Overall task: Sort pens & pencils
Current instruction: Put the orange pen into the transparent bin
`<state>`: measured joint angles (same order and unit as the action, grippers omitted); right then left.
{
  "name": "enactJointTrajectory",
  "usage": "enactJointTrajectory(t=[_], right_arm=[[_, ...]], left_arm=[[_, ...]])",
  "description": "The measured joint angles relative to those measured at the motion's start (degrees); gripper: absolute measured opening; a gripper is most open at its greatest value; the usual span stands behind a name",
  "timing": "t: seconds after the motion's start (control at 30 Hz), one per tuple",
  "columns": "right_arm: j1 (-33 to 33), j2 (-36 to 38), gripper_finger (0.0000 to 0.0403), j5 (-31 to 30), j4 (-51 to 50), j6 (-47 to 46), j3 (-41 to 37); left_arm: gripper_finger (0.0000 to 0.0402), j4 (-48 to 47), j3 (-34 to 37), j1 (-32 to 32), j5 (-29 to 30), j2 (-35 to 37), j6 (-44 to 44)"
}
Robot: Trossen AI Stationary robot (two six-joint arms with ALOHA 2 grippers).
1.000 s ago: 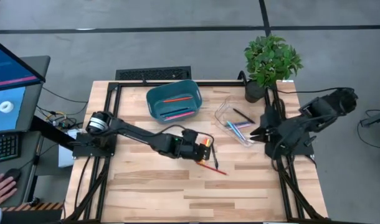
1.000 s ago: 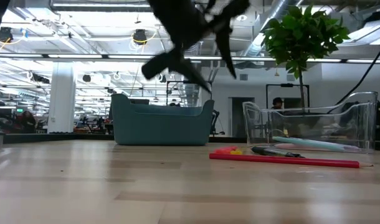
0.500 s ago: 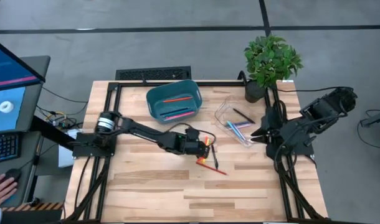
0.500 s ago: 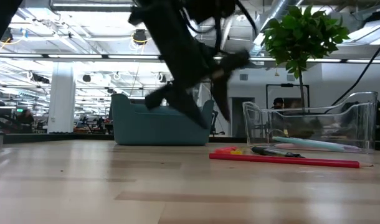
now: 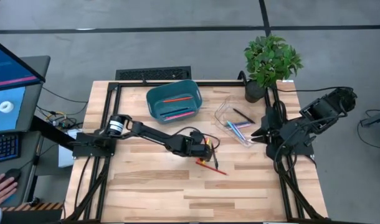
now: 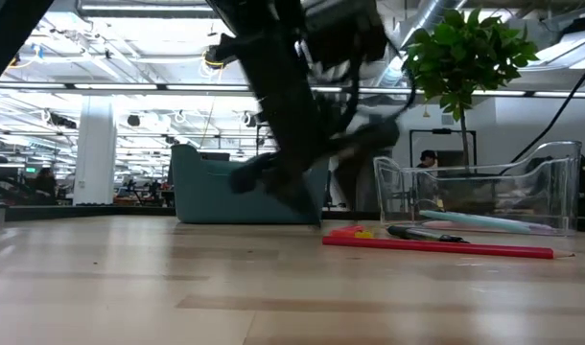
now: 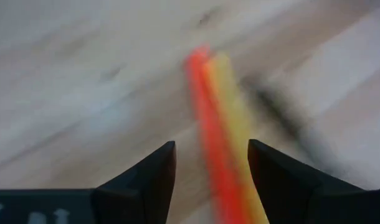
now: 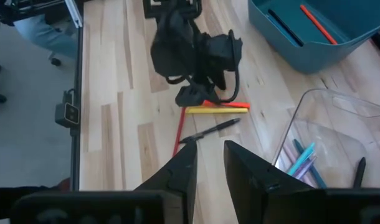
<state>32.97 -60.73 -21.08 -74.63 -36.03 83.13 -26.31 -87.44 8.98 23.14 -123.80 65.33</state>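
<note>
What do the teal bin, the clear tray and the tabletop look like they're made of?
Teal bin: likely moulded plastic, opaque and matte, with rounded corners and even colour.
Clear tray: probably hard transparent plastic; the pens inside and the room behind show through its glossy walls.
Tabletop: looks like light wood planks, with visible grain, joint lines and a smooth finish.

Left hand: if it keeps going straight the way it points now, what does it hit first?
Likely the orange and yellow sticks: they lie side by side between the open left hand fingers, then the table. Depth is unclear.
</note>
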Motion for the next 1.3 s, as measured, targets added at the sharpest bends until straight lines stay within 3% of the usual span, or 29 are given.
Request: enactJointTrajectory(t=[0.33, 0.43, 0.6, 0.77, 0.97, 1.3], right_arm=[[0.0, 0.0, 0.0102, 0.0, -0.4, 0.0, 0.0], [0.0, 0.0, 0.0102, 0.0, -0.4, 0.0, 0.0], [0.0, 0.0, 0.0102, 0.0, -0.4, 0.1, 0.0], [0.0, 0.0, 0.0102, 0.0, -0.2, 0.5, 0.0], [0.3, 0.4, 0.0102, -5.2, 2.8, 0.6, -1.9], [-0.1, 2.3, 0.0103, -6.9, 12.4, -1.0, -11.1]], left_arm=[[0.0175, -4.3, -0.1, 0.1, -2.0, -1.6, 2.5], [0.0136, -5.5, -0.1, -0.3, -5.8, -1.5, 1.8], [0.0024, -7.4, 0.0, -0.3, -7.4, -1.6, 2.3], [0.0019, -7.9, -2.1, -0.3, -8.7, -1.8, 2.6], [0.0010, -12.7, -13.2, 1.1, -11.1, -2.4, -1.9], [0.0016, -34.8, -38.6, 3.9, 2.2, -2.2, -6.6]])
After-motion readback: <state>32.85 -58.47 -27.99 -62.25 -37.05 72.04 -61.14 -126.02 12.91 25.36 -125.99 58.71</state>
